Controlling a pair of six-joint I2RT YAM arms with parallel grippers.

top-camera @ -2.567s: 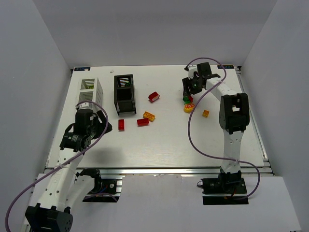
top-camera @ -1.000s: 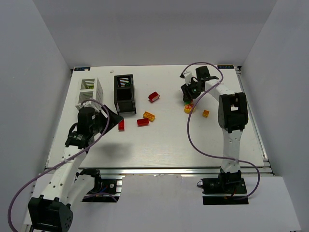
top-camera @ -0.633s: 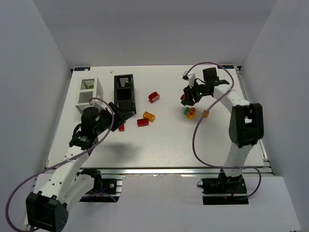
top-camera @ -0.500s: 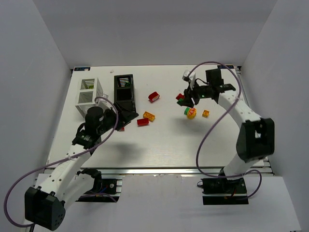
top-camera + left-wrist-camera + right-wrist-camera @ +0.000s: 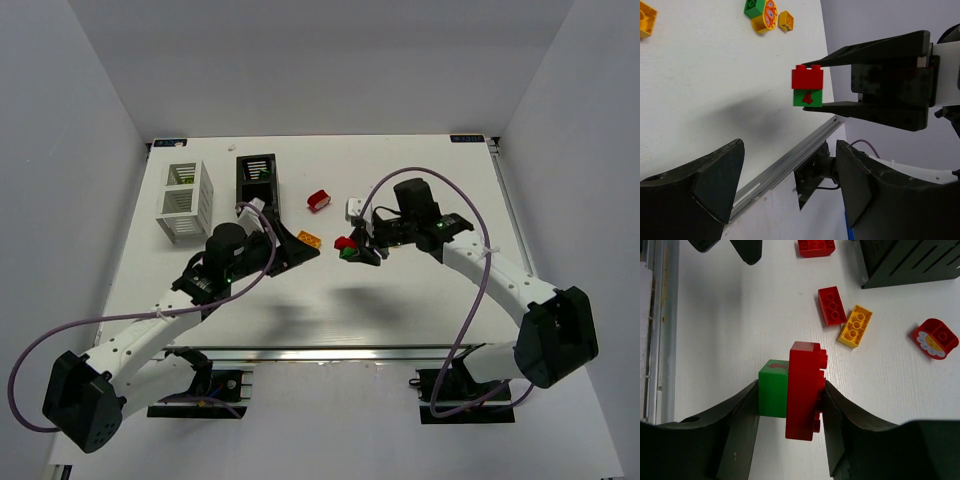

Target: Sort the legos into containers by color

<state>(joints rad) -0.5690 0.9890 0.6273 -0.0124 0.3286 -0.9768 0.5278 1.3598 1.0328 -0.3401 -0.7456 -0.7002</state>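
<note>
My right gripper is shut on two joined legos, a red brick pressed to a green brick, held above the table's middle. My left gripper is open and empty, just left of that pair and facing it. On the table lie a red brick, an orange-yellow brick, another red brick and a rounded red piece. Farther right sit a green brick, a round yellow-orange piece and a small orange brick. The black container and the white container stand at the back left.
The table's metal front rail runs below both grippers. Purple cables loop off each arm. Grey walls enclose the table on three sides.
Both arms swung in toward the table's middle. The right gripper carried the red and green pair there from the back right; the left gripper came across from the left to face it.
</note>
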